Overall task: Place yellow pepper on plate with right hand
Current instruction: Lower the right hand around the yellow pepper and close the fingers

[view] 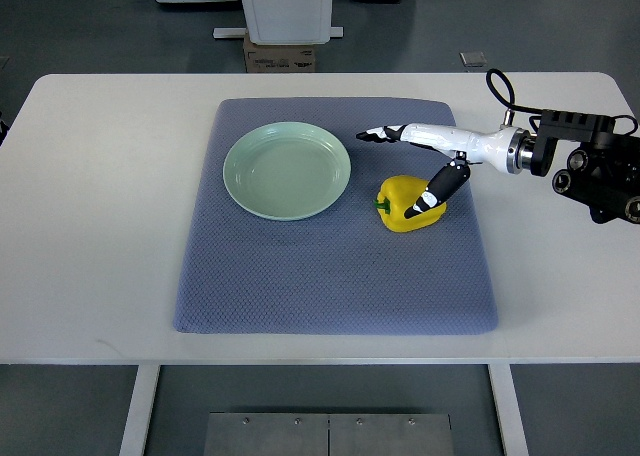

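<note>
- White table (100,226) seen from above, with a blue-grey quilted mat (330,276) laid across the middle.
- Pale green plate (287,170) on the left half of the mat, upright, nothing in it.
- Yellow pepper (402,201) lying on the mat just right of the plate, near it but not touching, green stem pointing left toward the plate.
- Right hand (425,161) reaching in from the right edge, white shell with dark fingertips, black wrist block and a looping cable behind it over the bare table.
- Fingers spread apart, not clamped on anything yet: long upper fingers (385,133) stretched out leftward above the pepper, pointing at the gap between pepper and plate.
- Thumb (432,196) angled down, tip over the middle of the pepper, toward its near side; hard to tell real contact from this steep angle.
- So: pepper not yet between thumb and the other fingers, still flat on the mat, not lifted.
- Left arm nowhere in the shot.
- Beyond the table's far edge: grey floor, a white stand base (285,6) and a small cardboard box (280,56) under it.
- Below the near edge, white table legs and a metal plate (328,434) on the floor.
</note>
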Available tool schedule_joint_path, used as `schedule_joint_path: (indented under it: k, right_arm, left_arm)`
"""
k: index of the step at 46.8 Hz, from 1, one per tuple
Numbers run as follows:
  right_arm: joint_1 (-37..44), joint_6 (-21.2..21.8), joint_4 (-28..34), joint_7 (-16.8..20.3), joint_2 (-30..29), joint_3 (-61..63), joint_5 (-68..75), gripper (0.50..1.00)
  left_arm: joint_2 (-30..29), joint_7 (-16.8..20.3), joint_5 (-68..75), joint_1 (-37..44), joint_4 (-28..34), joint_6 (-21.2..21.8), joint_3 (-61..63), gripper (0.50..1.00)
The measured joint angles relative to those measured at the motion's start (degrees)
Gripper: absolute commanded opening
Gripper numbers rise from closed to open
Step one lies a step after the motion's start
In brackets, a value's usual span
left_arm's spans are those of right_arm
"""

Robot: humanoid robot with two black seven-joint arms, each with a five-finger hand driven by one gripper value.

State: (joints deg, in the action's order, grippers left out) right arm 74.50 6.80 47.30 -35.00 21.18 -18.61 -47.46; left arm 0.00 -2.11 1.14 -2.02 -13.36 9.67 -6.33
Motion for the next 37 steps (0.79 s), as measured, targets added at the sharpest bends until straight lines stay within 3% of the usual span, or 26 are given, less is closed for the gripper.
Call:
schedule_joint_path:
  k: [37]
  right_arm:
    - [-0.84, -0.71, -2.60, 0.00, -0.09, -5.51, -1.06, 0.968]
  left_arm:
    - [0.00, 0.00, 0.00, 0.00, 0.00, 0.00, 0.00, 1.000]
